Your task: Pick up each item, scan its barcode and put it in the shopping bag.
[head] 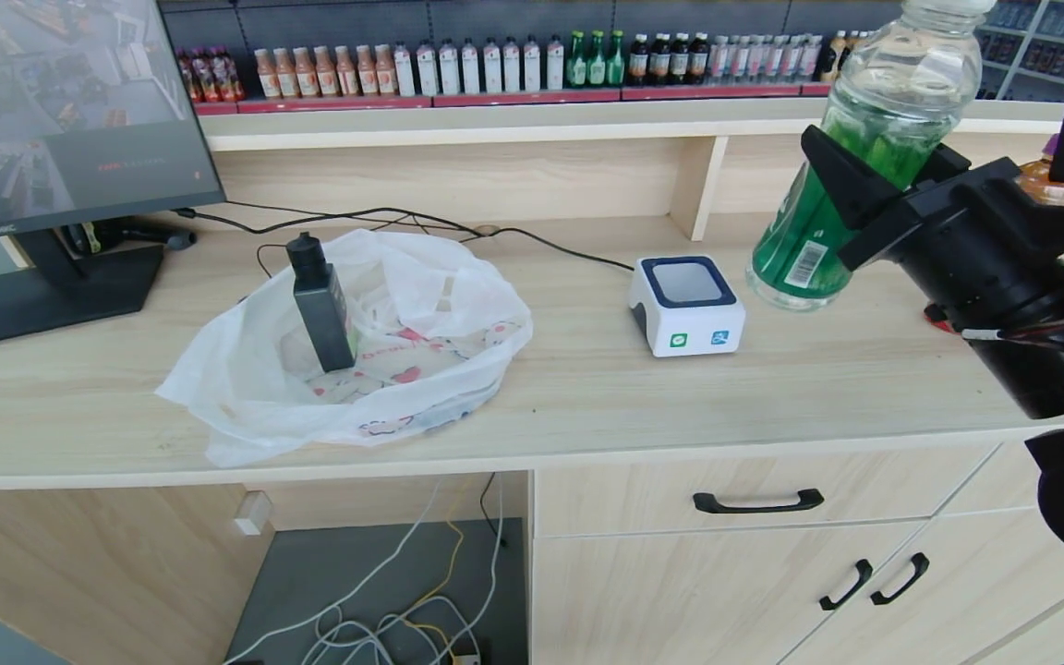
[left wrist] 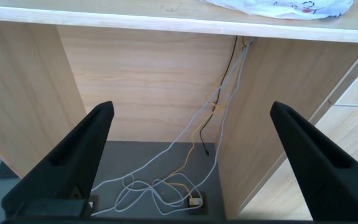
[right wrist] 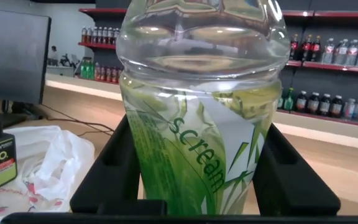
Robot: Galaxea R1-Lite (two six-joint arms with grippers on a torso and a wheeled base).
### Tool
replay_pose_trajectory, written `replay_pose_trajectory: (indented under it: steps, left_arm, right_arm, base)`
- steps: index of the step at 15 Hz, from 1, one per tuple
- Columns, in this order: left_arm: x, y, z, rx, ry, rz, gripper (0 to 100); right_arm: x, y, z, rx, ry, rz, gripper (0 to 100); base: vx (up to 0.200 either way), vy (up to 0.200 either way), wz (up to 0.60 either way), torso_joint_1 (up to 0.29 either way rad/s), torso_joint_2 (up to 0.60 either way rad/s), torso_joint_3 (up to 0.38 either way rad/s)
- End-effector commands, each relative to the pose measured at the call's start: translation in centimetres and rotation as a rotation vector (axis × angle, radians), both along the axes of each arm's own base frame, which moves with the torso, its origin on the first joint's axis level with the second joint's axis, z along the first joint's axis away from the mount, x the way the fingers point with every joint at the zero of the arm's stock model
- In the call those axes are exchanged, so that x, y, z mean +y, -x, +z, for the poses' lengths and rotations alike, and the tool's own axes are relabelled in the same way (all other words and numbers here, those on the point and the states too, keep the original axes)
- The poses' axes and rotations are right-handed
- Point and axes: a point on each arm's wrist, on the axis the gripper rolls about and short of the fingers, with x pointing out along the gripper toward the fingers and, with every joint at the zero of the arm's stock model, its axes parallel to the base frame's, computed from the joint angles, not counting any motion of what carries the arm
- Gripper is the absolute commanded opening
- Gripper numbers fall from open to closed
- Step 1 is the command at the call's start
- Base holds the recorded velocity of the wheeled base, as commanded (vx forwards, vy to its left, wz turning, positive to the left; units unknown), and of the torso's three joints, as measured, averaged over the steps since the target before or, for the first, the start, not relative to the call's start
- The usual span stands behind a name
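1. While the right gripper (head: 883, 180) is clamped around the green-labelled bottle (head: 874, 92), it holds that item aloft at the upper right of the frame, tilted, with its base clear of the counter (head: 587, 406).
2. Barcode (head: 806, 263), low on the label, faces outward and down. The tilt is judged deliberate, to present the code to the scanner (head: 685, 305) at centre right of the frame. The bottle hangs near the scanner, to its right, not above its window.
3. Shopping bag (head: 246, 379), centre left of the frame, lies spread open on the counter, mouth upward, ready to receive goods. A dark bottle (head: 321, 305) stands upright inside it, so one item is judged already bagged.
4. Left gripper (left wrist: 192, 109): jaws wide apart, holding nothing, positioned below the counter edge facing the cable recess. Judged parked out of the working area.
5. Step in hand, by judgement: scanning the green bottle. Bagging it is not yet done.
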Motion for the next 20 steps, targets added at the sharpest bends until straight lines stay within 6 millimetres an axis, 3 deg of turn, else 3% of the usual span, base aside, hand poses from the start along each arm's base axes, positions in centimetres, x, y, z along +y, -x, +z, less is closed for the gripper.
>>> replay_pose_trajectory:
  steps: [1,4,10,20]
  left_arm:
    - [0.0,0.0,0.0,0.000,0.001,-0.001,100]
    - [0.0,0.0,0.0,0.000,0.001,-0.001,100]
    - [0.0,0.0,0.0,0.000,0.001,-0.001,100]
    - [0.0,0.0,0.0,0.000,0.001,0.001,100]
  right_arm:
    - [-0.1,0.5,0.2,0.005,-0.024,-0.013,0]
    - [0.7,0.1,0.5,0.001,-0.059,-0.001,0]
    - [1.1,-0.7,-0.8,0.052,-0.056,0.000,0]
    - [1.3,-0.8,-1.4,0.080,-0.058,0.012,0]
  base:
    - [0.000,0.000,0.00,0.000,0.00,0.000]
    - [0.000,0.000,0.00,0.000,0.00,0.000]
    - [0.000,0.000,0.00,0.000,0.00,0.000]
    - [0.000,0.200,0.00,0.001,0.00,0.002]
